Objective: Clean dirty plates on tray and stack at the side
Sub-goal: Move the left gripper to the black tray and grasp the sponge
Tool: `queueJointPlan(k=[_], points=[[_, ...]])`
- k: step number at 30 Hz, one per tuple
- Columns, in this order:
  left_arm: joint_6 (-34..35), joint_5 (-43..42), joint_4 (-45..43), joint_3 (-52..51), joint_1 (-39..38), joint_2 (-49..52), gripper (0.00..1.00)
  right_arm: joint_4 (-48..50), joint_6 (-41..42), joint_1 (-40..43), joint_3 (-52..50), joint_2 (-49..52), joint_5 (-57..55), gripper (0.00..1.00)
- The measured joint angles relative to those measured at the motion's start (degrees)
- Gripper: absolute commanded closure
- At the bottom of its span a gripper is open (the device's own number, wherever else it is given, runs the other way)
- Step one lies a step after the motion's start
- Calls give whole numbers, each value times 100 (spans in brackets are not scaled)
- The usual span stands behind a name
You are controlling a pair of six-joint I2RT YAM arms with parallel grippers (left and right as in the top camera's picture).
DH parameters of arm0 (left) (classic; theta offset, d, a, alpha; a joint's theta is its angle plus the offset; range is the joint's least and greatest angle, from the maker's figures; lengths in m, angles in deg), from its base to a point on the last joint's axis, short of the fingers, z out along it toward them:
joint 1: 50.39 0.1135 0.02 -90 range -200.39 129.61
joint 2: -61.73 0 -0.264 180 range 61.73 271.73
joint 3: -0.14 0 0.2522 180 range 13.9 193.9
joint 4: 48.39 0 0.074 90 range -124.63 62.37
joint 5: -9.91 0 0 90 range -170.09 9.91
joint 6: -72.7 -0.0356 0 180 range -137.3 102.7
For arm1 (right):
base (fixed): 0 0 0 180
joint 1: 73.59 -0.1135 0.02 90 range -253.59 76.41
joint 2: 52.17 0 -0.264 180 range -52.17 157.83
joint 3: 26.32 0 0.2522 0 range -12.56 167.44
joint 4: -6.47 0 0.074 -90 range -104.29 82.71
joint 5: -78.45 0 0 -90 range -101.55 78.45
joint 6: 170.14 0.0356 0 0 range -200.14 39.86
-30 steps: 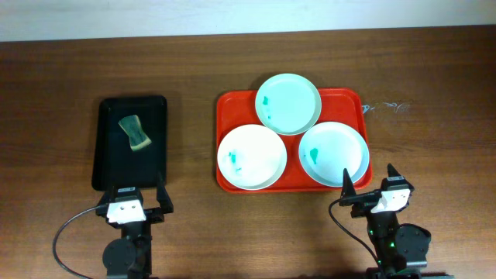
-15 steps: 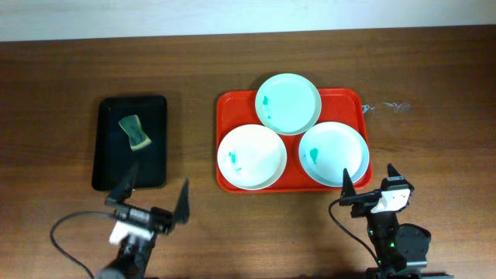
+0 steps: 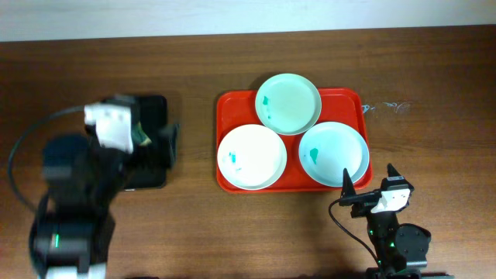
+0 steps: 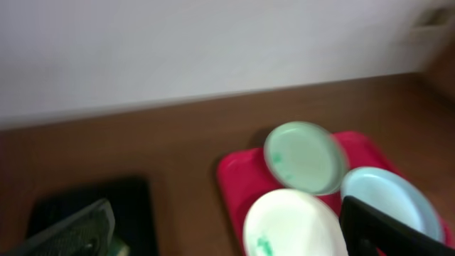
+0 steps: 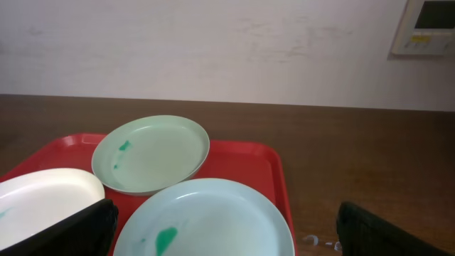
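Observation:
Three plates lie on the red tray [image 3: 349, 101]: a pale-mint one at the back [image 3: 288, 103], a white one at front left [image 3: 252, 157] and one at front right [image 3: 334, 153], each with teal smudges. My left gripper [image 3: 155, 143] is open and empty, raised and blurred over the black tray, left of the red tray. In the left wrist view its jaws [image 4: 227, 242] frame the white plate [image 4: 295, 224]. My right gripper [image 3: 370, 174] is open and empty, just in front of the front-right plate [image 5: 206, 220]; its jaws [image 5: 227, 242] show in the right wrist view.
A black tray [image 3: 155, 108] stands at the left with a green sponge [image 3: 142, 138] on it, mostly hidden by my left arm. A small clear scrap [image 3: 387, 106] lies right of the red tray. A wall panel [image 5: 430, 25] hangs behind the table.
My left arm has risen from the table's front edge and swung forward over the black tray, covering the sponge. The right arm and the plates have not moved.

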Motion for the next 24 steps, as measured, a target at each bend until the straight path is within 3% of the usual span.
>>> queueJointPlan(k=[4,7,10,19,21,22,24], points=[[1456,1593,109,308,267,1543,1,-2,2,0,0,0,-2,1],[1978,2065,-286,330,492,2636,1,0,0,0,0,0,0,1],[2194,2221,-833,330,605,3654,1,0,4,0,0,0,0,1],[2208,2929,-1255,1045,833,5421,1,0,2,0,0,0,0,1],[2208,2951,-1460,1073,903,5729,10,0,0,0,0,0,0,1],[2205,2949,-1537,1073,903,5873,20,0,4,0,0,0,0,1],[2186,2883,-1635,1075,896,6111,20,0,0,0,0,0,-2,1]])
